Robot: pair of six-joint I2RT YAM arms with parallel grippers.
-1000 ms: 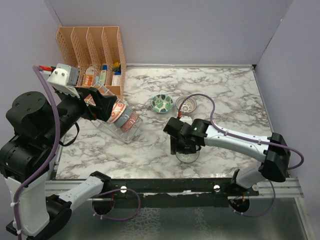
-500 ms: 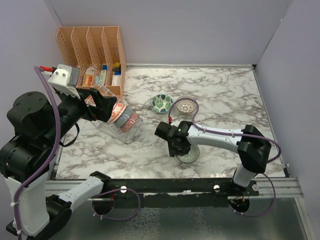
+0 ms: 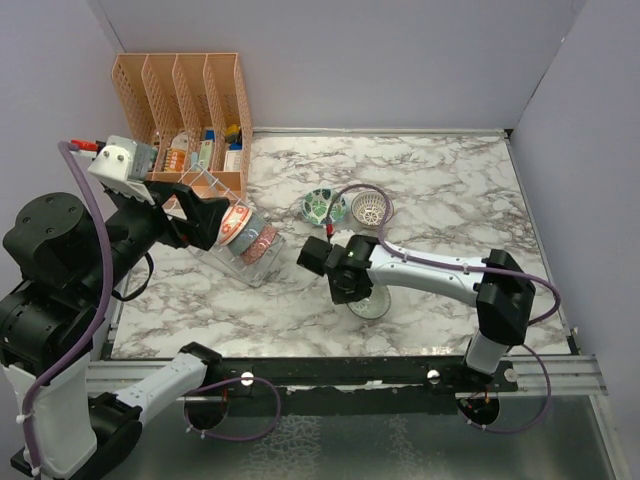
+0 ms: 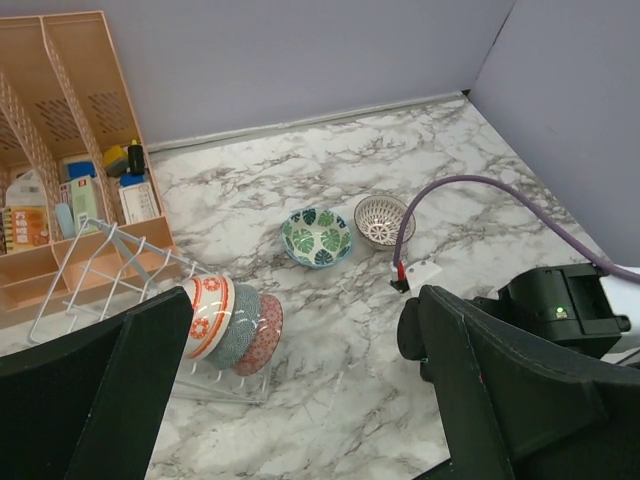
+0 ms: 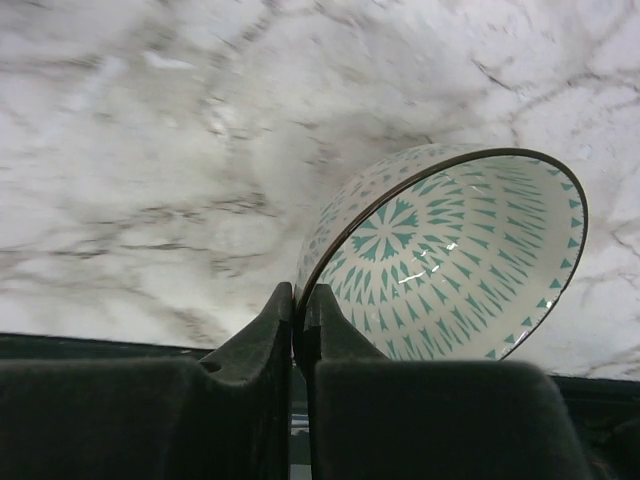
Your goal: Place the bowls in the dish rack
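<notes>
My right gripper (image 5: 300, 318) (image 3: 350, 285) is shut on the rim of a pale green bowl (image 5: 455, 260) (image 3: 374, 306), which is tilted over the marble near the front. The clear dish rack (image 3: 250, 268) (image 4: 110, 262) at the left holds three bowls on edge: an orange-red one (image 4: 205, 315), a grey-blue one (image 4: 241, 325) and a red speckled one (image 4: 266, 333). A green-white leaf bowl (image 3: 324, 207) (image 4: 317, 237) and a white lattice bowl (image 3: 371, 209) (image 4: 384, 220) sit upright mid-table. My left gripper (image 4: 300, 400) (image 3: 205, 218) hangs open and empty above the rack.
A tall orange slotted file organizer (image 3: 180, 95) (image 4: 60, 150) with small items stands at the back left, just behind the rack. The right arm's purple cable (image 3: 400, 195) loops over the lattice bowl. Grey walls close in the table on three sides.
My right gripper has shut on the pale green bowl's rim, and its arm has swung left. The left arm shifted slightly.
</notes>
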